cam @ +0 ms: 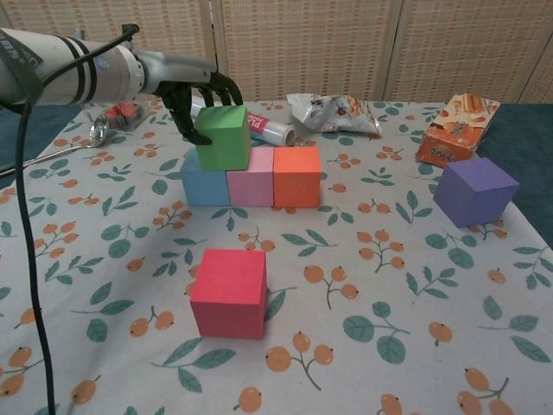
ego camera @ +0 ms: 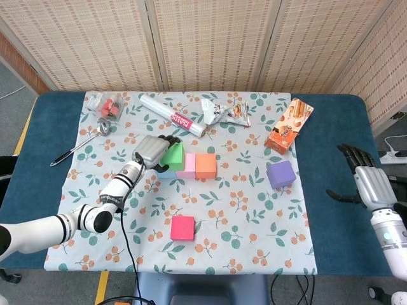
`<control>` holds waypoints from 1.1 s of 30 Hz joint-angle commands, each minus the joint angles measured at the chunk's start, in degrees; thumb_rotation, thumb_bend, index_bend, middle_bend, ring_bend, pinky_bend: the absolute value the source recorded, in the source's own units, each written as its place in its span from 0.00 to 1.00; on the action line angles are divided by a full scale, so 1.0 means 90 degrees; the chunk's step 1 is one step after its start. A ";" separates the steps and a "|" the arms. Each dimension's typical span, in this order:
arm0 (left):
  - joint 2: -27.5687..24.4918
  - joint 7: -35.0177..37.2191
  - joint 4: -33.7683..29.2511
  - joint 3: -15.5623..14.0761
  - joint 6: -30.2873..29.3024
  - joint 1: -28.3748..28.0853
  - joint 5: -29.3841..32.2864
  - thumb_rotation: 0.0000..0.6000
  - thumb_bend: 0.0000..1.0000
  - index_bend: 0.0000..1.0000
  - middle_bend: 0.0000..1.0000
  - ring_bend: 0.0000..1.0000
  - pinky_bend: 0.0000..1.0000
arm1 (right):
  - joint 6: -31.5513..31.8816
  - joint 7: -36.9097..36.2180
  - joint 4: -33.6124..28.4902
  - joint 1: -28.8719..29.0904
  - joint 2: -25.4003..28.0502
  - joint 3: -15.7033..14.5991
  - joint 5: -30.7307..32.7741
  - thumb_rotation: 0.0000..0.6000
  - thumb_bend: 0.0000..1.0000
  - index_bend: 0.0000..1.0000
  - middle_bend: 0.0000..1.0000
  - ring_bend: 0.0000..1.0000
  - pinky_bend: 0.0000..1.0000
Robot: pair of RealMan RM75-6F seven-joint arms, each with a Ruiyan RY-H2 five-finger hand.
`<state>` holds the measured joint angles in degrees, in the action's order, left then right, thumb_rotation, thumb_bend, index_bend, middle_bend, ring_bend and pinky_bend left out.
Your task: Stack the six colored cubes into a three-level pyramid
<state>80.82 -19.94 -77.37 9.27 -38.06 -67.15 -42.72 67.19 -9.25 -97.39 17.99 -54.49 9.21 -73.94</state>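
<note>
Still matte, square-edged green cube

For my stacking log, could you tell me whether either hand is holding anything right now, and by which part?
The left hand grips the green cube by its upper far-left sides. The right hand holds nothing.

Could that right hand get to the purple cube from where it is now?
Probably yes. The right hand hangs open over the bare blue table at the right edge, and the purple cube stands alone on the cloth nearest it, with nothing between them.
</note>
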 commanded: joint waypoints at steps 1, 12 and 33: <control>-0.0005 -0.0031 -0.0034 -0.0028 -0.0024 -0.0004 -0.0015 1.00 0.30 0.14 0.14 0.20 0.43 | -0.0006 -0.0007 0.0000 0.0000 0.0001 0.0002 -0.0001 1.00 0.28 0.00 0.14 0.01 0.17; 0.0013 -0.0167 -0.0124 -0.0097 -0.0074 -0.0061 0.0073 1.00 0.30 0.11 0.10 0.13 0.40 | 0.0012 -0.0029 -0.0002 -0.0025 0.0008 0.0007 -0.0014 1.00 0.28 0.00 0.14 0.01 0.17; -0.1399 0.0646 -0.1931 -0.0100 -0.1674 0.1232 -0.1260 1.00 0.29 0.00 0.00 0.00 0.12 | -0.1059 0.0157 0.0396 0.0587 -0.0327 -0.0081 -0.0060 1.00 0.18 0.00 0.14 0.01 0.17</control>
<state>70.47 -15.66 -92.68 8.91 -50.10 -58.81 -51.06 59.97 -8.30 -95.41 21.52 -56.06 8.52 -74.98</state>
